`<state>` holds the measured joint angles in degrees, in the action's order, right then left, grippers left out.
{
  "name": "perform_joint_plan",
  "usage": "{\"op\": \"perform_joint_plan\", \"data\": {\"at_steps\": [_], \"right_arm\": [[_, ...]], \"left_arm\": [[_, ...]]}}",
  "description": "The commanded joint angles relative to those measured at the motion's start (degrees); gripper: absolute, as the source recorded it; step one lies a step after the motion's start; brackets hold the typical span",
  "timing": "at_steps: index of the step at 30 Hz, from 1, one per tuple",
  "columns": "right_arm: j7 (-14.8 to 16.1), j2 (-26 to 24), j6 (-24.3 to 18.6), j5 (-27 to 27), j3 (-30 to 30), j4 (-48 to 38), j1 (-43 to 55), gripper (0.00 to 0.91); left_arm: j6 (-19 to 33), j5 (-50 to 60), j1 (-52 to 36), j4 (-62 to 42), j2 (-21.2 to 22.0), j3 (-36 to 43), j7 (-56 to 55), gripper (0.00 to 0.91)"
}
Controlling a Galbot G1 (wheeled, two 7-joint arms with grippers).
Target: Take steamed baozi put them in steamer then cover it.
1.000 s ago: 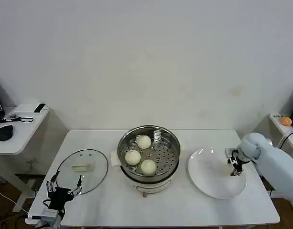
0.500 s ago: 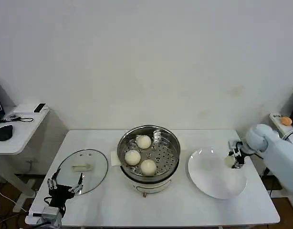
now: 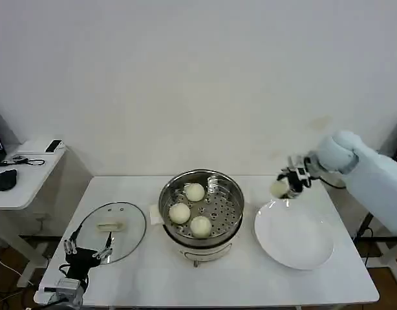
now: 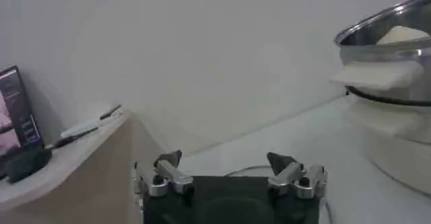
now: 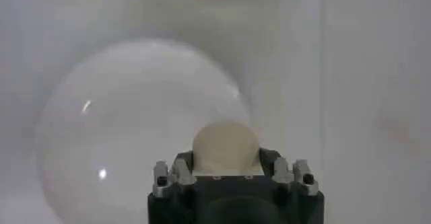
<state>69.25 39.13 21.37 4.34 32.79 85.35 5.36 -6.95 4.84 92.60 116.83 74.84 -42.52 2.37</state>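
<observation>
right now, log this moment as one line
right pincer: shut on baozi, above plate rim | steamer: three buns, uncovered | left pincer: open, by lid

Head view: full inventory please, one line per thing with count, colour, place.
steamed baozi: four, cream-white; three on the steamer's tray, one held in the air above the plate's far edge.
steamer: one, shiny steel, table centre.
cover: one, clear glass, flat on the table left of the steamer.
plate: one, white, right of the steamer.
table: one, white.
side table: one, white, far left.
left gripper: open, near the cover's front edge.
right gripper: shut on the fourth baozi.
</observation>
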Motion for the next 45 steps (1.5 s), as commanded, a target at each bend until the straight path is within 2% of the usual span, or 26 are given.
{"op": "perform_joint_plan", "data": {"at_steps": [1,6,10,23,29,45], "right_arm": [[-0.32,7.91,5.17,-14.49,12.12,2.50,16.21,0.655],[-0.60,11.29,6.22,-16.64,15.74,-0.86,18.59,0.655],[-1.63,14.36,6.53,-16.82,18.52,-3.22,18.89,0.655],[-2.05,24.03,6.73,-16.06,26.71,-11.06,17.17,0.655],[-2.58,25.27,6.61,-13.92,27.57,-13.00,15.38,0.655],[-1.65,24.76,5.99,-9.13,28.18,-13.70,14.37,0.655]], "left_arm": [[0.06,0.07,-0.19,0.31,0.03,-0.10,-0.02,0.907],[0.20,0.16,-0.55,0.82,0.68,0.15,-0.08,0.907],[0.43,0.06,-1.33,1.40,1.56,-0.19,-0.06,0.907],[0.16,-0.28,-2.21,1.96,1.97,-0.33,0.01,0.907],[0.25,-0.45,-2.16,2.06,1.77,-0.30,-0.03,0.907],[0.34,-0.72,-2.41,1.22,1.31,-0.14,-0.04,0.907]]}}
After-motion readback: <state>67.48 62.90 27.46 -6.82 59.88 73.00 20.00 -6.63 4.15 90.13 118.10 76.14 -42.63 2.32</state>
